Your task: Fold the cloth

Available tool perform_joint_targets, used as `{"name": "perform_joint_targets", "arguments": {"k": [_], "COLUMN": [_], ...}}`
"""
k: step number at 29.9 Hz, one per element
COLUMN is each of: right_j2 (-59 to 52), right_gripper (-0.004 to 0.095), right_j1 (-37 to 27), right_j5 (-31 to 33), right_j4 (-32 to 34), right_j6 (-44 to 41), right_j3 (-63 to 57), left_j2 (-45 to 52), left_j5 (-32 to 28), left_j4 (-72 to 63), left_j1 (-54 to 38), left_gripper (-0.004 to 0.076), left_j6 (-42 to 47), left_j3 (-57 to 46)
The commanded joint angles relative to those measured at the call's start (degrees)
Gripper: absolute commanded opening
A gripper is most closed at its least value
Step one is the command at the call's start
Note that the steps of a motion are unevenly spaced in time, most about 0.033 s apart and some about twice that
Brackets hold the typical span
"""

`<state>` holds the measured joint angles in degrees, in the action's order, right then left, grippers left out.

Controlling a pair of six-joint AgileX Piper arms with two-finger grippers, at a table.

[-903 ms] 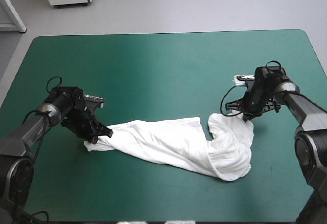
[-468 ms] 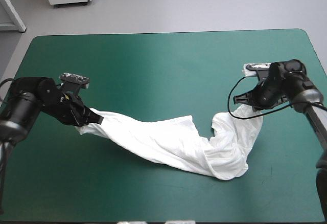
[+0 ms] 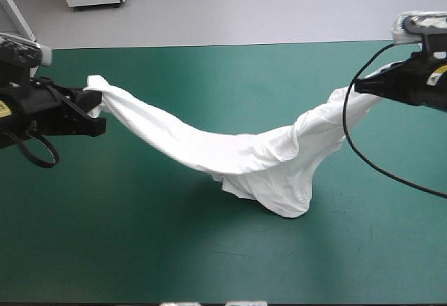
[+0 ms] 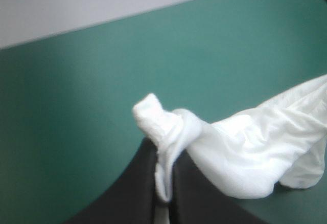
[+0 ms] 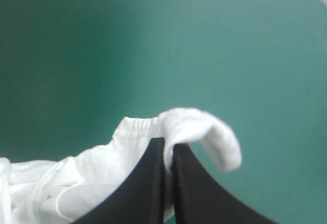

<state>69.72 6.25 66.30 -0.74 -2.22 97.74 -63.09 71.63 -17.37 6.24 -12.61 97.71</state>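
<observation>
The left end effector (image 3: 98, 110), at the high view's left edge, is clamped almost closed on one bunched end of the T-shirt (image 3: 237, 156). Its arm is cut off by the frame. The right end effector (image 3: 360, 86), at the upper right, is pinched on the opposite end in the same way, its arm also cropped. The T-shirt hangs between them as a sagging band. Its lowest fold appears to rest on the teal-green surface (image 3: 209, 68), right of centre. Sleeves and collar cannot be distinguished. Grey floor (image 3: 279, 5) lies beyond the far edge.
</observation>
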Motion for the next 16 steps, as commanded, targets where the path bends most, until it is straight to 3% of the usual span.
{"name": "perform_joint_targets", "arguments": {"k": [1,9,16], "right_j2": [-3.89,-6.81,-10.50], "right_gripper": [-0.0013,-0.0013,-0.0013], "right_j1": [-0.47,-0.06,6.50], "right_j5": [-3.33,-6.15,-6.75], "right_j4": [0.04,-0.38,0.06], "right_j6": [-0.20,-0.20,-0.07], "right_j3": [8.95,23.24,26.64], "left_j2": [1.16,1.16,1.28], "left_j5": [-0.45,-4.24,-2.67], "left_j4": [-3.06,-2.84,-5.83], "left_j1": [0.38,0.38,0.38], "left_gripper": [-0.0010,-0.0010,-0.0010], "left_j6": [-0.20,-0.20,-0.09], "left_j3": [9.92,27.52,34.49]}}
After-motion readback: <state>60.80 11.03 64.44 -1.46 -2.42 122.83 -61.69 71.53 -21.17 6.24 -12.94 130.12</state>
